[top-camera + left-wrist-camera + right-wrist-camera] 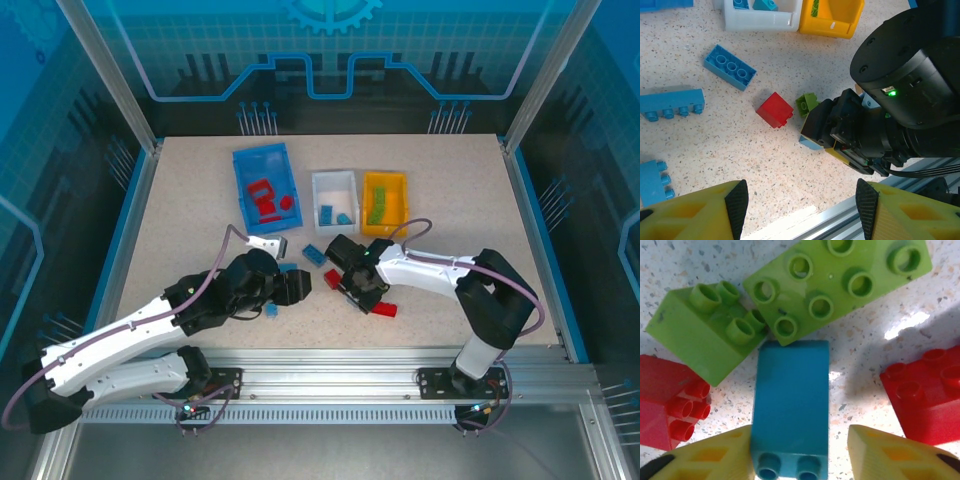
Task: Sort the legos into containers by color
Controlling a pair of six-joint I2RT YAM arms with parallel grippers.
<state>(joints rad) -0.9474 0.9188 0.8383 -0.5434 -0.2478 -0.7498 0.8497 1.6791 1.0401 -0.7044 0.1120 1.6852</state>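
Speckled bench (180,200) | left gripper (802,200): jaws wide apart, empty | right gripper (800,455): jaws apart astride glossy blue brick (790,390), toward near edge | lime studded bricks (840,285) abutting; red bricks (925,390) cropped.

Speckled beige tabletop (200,300) inside blue-tinted transparent walls (330,50), aluminium frame posts (105,70).

At the far middle of the table (180,230) stand, left to right, the larger bin (241,190), the middle bin (334,176) and the right-hand bin (404,200), each with bricks inside. Nearer, loose bricks (314,254) lie between the two arms. A long brick (790,400) lies between the fingers of the right gripper (800,455). A wide brick (840,280) touches its far end, with a smaller brick (705,335) just left of that. One side brick (670,405) lies left and another brick (925,395) lies right
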